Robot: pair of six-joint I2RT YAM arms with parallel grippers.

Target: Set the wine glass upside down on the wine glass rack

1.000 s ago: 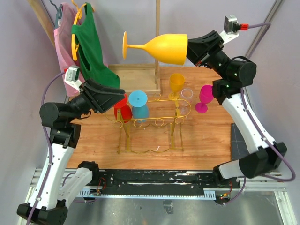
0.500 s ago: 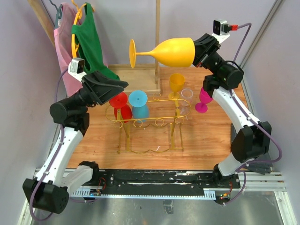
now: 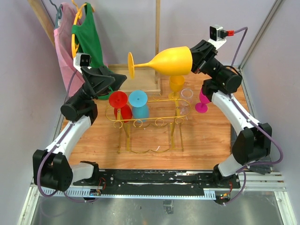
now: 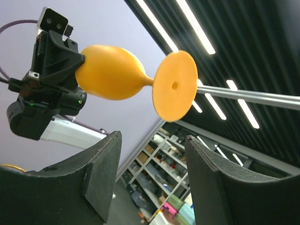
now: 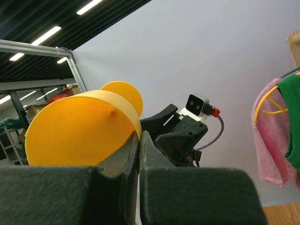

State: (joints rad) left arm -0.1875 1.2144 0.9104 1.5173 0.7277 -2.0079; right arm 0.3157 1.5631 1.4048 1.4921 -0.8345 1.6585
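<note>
A yellow wine glass (image 3: 169,61) lies sideways high above the table, its foot pointing left. My right gripper (image 3: 193,58) is shut on its rim; in the right wrist view the bowl wall (image 5: 75,133) is pinched between the two fingers of that gripper (image 5: 139,135). My left gripper (image 3: 119,80) is raised, open and holds nothing, just left of and below the foot. In the left wrist view the wine glass (image 4: 112,72) hangs above the gap of that gripper (image 4: 152,140). The gold wire wine glass rack (image 3: 154,121) stands mid-table, with a red glass (image 3: 118,105) and a blue glass (image 3: 138,104) upside down at its left end.
A small yellow glass (image 3: 176,83), a clear glass (image 3: 186,96) and a pink glass (image 3: 205,97) stand upright behind and right of the rack. A wooden post (image 3: 157,28) on a base rises at the back. Green and pink clothes (image 3: 88,44) hang at back left.
My left gripper has risen toward the glass's foot and its jaws have spread wider. The right arm has brought the yellow glass slightly lower.
</note>
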